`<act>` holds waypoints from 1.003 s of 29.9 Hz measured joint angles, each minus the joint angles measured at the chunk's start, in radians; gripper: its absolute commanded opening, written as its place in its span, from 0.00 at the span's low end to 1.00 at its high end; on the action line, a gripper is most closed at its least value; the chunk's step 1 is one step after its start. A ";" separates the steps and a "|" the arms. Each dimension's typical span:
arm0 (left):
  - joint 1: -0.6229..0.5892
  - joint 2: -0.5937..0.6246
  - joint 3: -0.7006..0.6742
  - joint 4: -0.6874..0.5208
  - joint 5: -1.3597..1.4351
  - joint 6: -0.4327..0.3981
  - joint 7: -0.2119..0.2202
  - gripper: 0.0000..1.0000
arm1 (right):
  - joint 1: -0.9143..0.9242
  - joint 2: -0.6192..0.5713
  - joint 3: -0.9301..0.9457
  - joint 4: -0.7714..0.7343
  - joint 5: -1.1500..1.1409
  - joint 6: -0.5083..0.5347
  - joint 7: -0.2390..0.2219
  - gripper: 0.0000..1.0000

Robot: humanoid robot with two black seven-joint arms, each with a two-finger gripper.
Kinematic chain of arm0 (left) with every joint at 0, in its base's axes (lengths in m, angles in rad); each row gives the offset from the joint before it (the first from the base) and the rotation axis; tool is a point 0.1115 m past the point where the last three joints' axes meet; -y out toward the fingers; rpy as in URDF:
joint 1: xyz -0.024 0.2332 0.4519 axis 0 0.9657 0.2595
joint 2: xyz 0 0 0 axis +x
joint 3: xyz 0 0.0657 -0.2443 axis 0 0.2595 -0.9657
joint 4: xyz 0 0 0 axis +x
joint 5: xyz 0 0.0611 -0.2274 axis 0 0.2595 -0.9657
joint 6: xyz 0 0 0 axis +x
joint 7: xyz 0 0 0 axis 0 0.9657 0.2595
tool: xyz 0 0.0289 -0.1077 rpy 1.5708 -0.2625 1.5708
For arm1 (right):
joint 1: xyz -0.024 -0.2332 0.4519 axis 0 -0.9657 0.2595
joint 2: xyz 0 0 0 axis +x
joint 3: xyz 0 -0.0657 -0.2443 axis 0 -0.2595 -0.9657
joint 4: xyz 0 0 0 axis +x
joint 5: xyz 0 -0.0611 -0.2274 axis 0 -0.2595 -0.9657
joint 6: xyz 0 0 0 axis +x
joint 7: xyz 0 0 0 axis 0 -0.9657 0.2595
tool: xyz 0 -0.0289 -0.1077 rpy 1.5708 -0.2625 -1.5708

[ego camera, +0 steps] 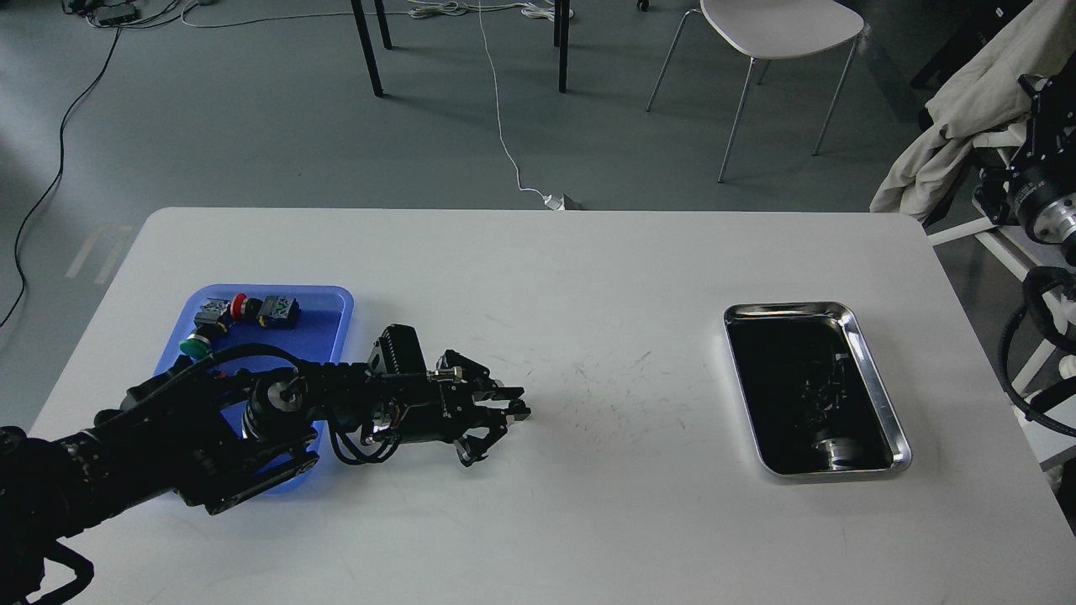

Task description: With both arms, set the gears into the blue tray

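Note:
My left gripper (pixel 514 403) lies low over the white table, just right of the blue tray (pixel 328 336). Its two fingers are drawn together around the small black gear, which is hidden between them, so I cannot make out its teeth. The left arm stretches across the tray's near half. The tray holds push-button switches (pixel 239 313) at its far end. My right arm rises beside the table's right edge. Its gripper (pixel 1041 113) is a dark shape against a beige cloth, and its fingers cannot be told apart.
A shiny steel tray (pixel 878 395) with a dark interior sits on the right of the table. Behind the table are a white chair (pixel 777 34), table legs and floor cables. The beige cloth (pixel 967 109) hangs at the far right.

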 measured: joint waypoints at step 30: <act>-0.130 0.265 -0.004 -0.126 0.000 -0.055 0.000 0.07 | -0.006 0.012 0.000 0.001 -0.001 0.002 0.002 0.94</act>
